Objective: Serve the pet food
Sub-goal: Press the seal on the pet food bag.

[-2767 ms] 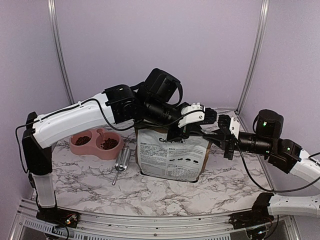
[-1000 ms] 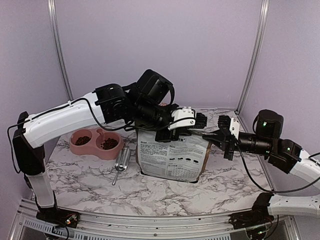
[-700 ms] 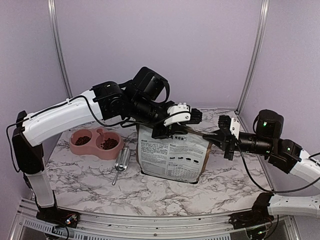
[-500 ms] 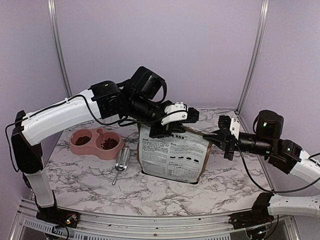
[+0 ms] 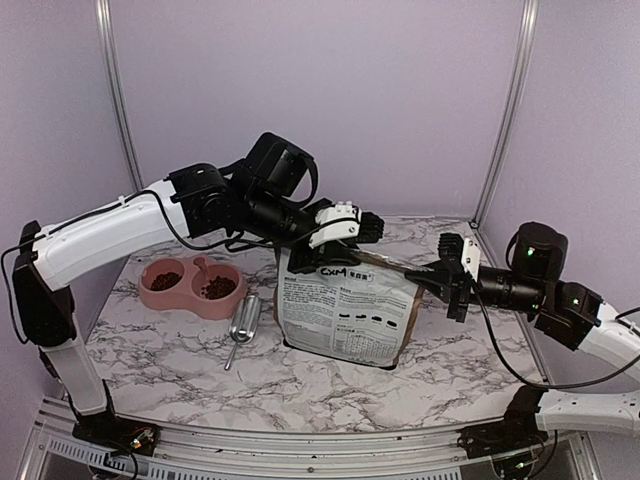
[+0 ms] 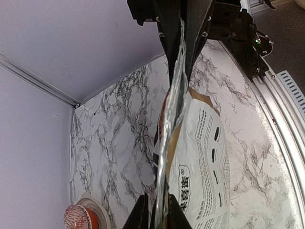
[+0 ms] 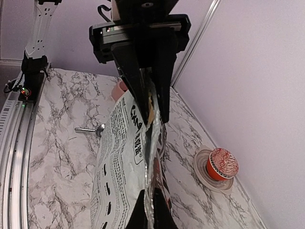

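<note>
Biggest worry first: the tall paper bag (image 5: 345, 315) stands upright in the middle of the marble surface (image 5: 470, 360) and is being worked at its pressed-together top edge, so any uneven pull could tip it over and spill whatever is inside. The right fingers (image 6: 196, 38) are clamped tight on that edge at the bag's right end. The left fingers (image 7: 136, 78) sit narrow with the edge running between them, and it cannot be told whether they actually grip it. If they don't, the bag is held by one corner only, and a tug from the right side would likely twist or drag it rather than open it. Next down: the two sets of fingers face each other close along that edge, so a careless move risks a knock between them. Smaller again, the pink double bowl (image 5: 195, 304) sits well to the left with pet food (image 5: 218, 287) showing in both cups. The metal scoop (image 5: 243, 318) lies between bowl and bag, near the bag's left side. A sliding or falling bag could shove the scoop into the bowl and scatter pellets. Smallest of all, the orange-red bowl toward the back wall could get bumped if the bag tips backwards.
</note>
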`<state>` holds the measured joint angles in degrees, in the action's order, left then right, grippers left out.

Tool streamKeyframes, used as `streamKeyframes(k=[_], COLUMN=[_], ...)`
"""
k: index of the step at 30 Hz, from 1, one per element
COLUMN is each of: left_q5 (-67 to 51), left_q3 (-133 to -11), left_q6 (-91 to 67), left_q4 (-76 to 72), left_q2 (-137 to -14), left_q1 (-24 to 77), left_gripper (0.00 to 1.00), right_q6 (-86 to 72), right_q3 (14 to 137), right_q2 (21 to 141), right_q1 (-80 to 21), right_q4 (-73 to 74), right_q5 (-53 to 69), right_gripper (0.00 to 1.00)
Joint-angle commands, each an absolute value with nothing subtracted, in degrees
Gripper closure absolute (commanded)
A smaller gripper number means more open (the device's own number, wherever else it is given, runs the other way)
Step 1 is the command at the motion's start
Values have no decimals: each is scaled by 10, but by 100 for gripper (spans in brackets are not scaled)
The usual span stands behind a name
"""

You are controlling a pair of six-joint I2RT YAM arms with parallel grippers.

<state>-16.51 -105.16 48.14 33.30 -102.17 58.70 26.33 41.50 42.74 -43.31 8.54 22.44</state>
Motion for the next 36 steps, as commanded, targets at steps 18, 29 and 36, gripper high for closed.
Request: streamKeyframes(k=[18, 29, 36], left_q5=[-124, -147, -164], left_q3=[-983, -960, -960], left_q6=[491, 491, 486], left_q4=[347, 336, 342], left_q2=[-954, -916, -909], left_q1=[530, 524, 522], left_gripper=[100, 100, 100], right_q6=[262, 248, 246], right_q3=[434, 491, 523], right_q2=[396, 490, 549], right_q1=[-434, -435, -435], right_q4=[12, 32, 24], right_q5=[258, 296, 329], right_gripper=[100, 70, 67])
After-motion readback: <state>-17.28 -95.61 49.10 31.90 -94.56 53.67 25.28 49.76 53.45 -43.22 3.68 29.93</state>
